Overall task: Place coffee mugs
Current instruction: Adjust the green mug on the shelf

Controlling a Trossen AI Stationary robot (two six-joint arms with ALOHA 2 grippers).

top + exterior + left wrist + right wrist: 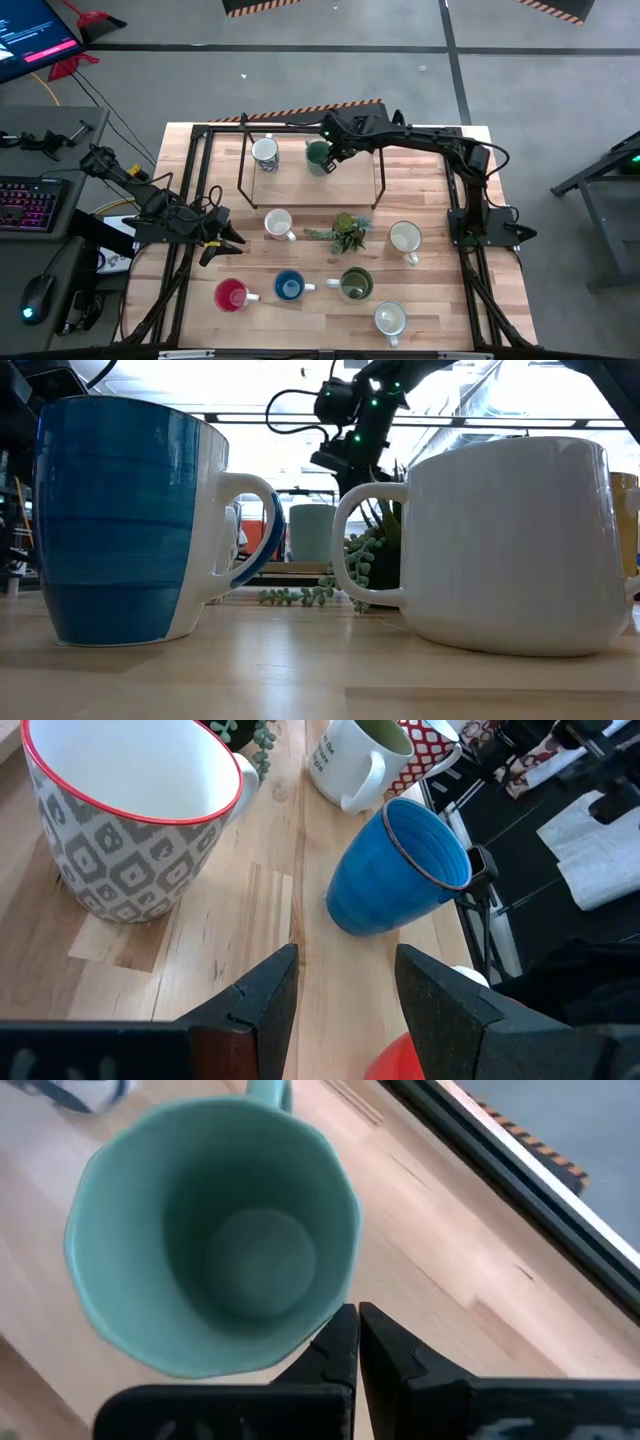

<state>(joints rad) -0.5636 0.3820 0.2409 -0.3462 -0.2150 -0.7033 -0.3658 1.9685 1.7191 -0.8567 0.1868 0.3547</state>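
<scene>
So the right tool [334, 152] is reached way out over the far part of the bench [440, 300], sitting right beside the teal mug [318, 156] on the raised wooden shelf [355, 180]. In the right wrist view its fingers [340, 1345] are pressed together just outside the teal mug's rim, not gripping it as far as I can see, and the mug stands upright and empty. A white mug [265, 152] shares that shelf, well apart from the teal one. The left tool [222, 243] hangs low at the left side of the bench with its fingers [262, 1005] spread and nothing between them, pointing toward the patterned grey-and-white mug [130, 815] and the blue mug [395, 870]. Down on the bench itself there's also a red mug [231, 295], an olive mug [356, 284], and two more white ones [405, 238] [389, 319], all loosely spaced around the little spiky plant [346, 233].
</scene>
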